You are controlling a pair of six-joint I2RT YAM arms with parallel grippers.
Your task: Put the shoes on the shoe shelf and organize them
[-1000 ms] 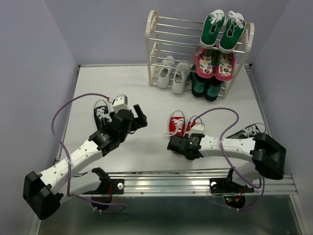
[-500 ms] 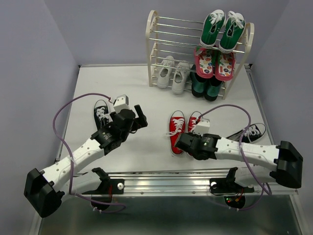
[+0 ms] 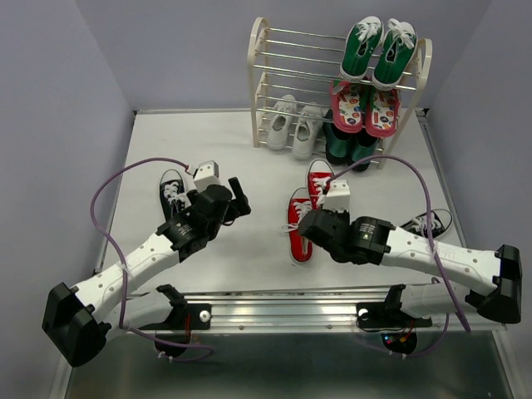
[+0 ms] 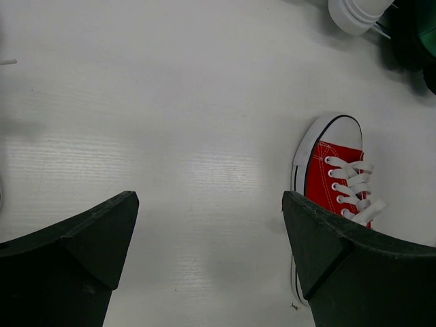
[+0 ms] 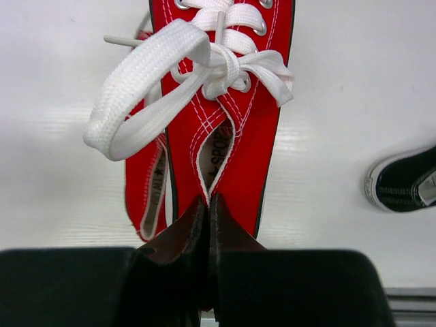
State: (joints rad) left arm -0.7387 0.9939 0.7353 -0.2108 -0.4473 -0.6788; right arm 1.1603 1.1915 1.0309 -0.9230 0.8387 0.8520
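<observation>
My right gripper (image 3: pixel 322 209) is shut on the heel of a red shoe (image 3: pixel 319 179) with white laces and holds it toe-forward toward the shoe shelf (image 3: pixel 259 50). The right wrist view shows the jaws (image 5: pixel 208 204) pinching the heel of that shoe (image 5: pixel 225 116). The other red shoe (image 3: pixel 298 223) lies on the table, also seen in the left wrist view (image 4: pixel 335 178). My left gripper (image 3: pixel 239 198) is open and empty left of it (image 4: pixel 211 204). One black shoe (image 3: pixel 172 189) lies far left, another (image 3: pixel 424 223) right. The white pair (image 3: pixel 291 125) sits on the bottom tier.
A green pair (image 3: pixel 378 50) fills the top tier's right side, a pink patterned pair (image 3: pixel 366 106) the tier below, a dark green pair (image 3: pixel 349 148) the bottom right. The shelf's upper left slots hold nothing. Purple cables loop beside both arms.
My right gripper has carried one red shoe away from its mate, forward toward the shelf. The left arm has barely moved.
</observation>
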